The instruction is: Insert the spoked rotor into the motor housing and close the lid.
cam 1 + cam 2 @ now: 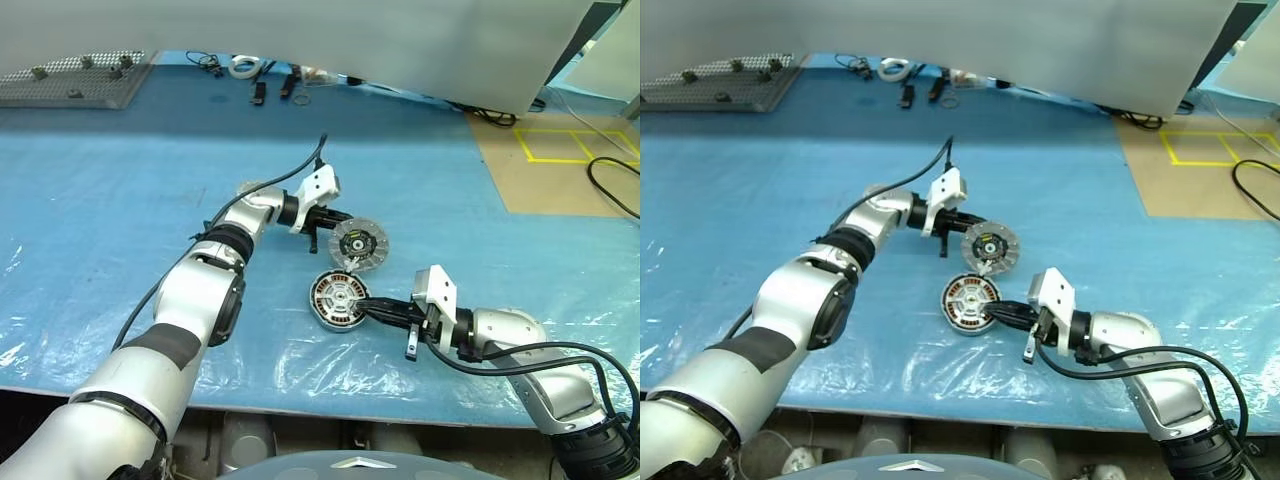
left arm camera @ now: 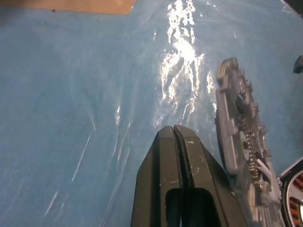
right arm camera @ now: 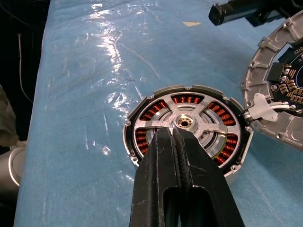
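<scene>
The motor housing point(image 3: 187, 127) lies flat on the blue sheet, with copper windings around its ring. The spoked rotor point(image 3: 214, 131) sits inside it, its spokes crossing the windings. My right gripper point(image 3: 174, 130) is shut and empty, its tips over the housing's hub. The lid point(image 1: 358, 245) stands tilted just behind the housing point(image 1: 335, 297), its whitish ring and dark hub facing me. White wires point(image 3: 260, 108) join it to the housing. My left gripper point(image 1: 342, 220) is shut with nothing between its fingers, its tips at the lid's upper left edge point(image 2: 232, 123); I cannot tell whether they touch.
A grey studded plate point(image 1: 70, 80) lies at the back left. A tape roll point(image 1: 242, 67) and small black tools point(image 1: 258, 90) lie at the back centre. At the right is a brown board point(image 1: 560, 150) with yellow tape and a black cable point(image 1: 612, 185). A white panel overhangs the back.
</scene>
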{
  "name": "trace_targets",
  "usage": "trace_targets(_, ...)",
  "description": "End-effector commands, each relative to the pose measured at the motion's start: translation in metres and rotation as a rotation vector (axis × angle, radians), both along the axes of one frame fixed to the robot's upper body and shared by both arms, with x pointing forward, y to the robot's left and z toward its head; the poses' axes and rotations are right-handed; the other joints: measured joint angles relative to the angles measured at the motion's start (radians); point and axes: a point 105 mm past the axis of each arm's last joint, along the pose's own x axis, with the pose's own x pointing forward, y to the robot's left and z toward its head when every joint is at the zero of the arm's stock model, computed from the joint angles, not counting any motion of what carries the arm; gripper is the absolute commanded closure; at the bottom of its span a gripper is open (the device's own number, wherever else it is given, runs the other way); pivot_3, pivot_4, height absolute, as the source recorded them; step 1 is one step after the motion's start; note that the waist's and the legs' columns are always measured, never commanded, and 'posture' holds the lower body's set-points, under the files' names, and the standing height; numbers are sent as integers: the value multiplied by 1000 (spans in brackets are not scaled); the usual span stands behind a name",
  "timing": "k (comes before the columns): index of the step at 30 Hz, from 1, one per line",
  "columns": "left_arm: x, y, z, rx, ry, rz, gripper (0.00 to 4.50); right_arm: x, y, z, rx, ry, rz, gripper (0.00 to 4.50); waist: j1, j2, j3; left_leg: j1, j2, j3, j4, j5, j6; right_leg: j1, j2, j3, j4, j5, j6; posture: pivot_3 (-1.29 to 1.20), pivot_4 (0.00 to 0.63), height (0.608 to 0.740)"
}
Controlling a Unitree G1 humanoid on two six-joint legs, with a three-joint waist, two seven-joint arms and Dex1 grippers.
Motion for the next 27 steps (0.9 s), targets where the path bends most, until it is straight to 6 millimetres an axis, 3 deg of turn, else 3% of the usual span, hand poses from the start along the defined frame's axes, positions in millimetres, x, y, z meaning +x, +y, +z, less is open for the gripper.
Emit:
trace_targets(1, -2, -7, 31, -64, -85, -74, 4451, -1, 2, 8, 5, -36, 9, 4500, 0, 0, 0, 0, 0, 0, 0, 0, 0, 0, 0, 0, 0, 0, 0, 0, 150, 740)
trace_targets(3, -1, -7, 35, -89, -83, -66, 4451, 0, 2, 8, 5, -35, 9, 4500, 0, 0, 0, 0, -1, 0, 0, 0, 0, 0, -1, 0, 0, 0, 0, 0, 150, 740)
trace_targets(11, -4, -2, 23, -85, -48, -74, 4451, 5, 6, 9, 10, -45, 23, 4500, -1, -1, 0, 0, -3, 0, 0, 0, 0, 0, -1, 0, 0, 0, 2, 0, 150, 740)
trace_targets(27, -41, -20, 30, -100, -87, -389, 4451, 6, 1, 4, -13, -41, 18, 4500, 1, -2, 1, 0, -4, 0, -2, 0, 0, 0, -2, 0, 0, 0, 2, 0, 150, 740)
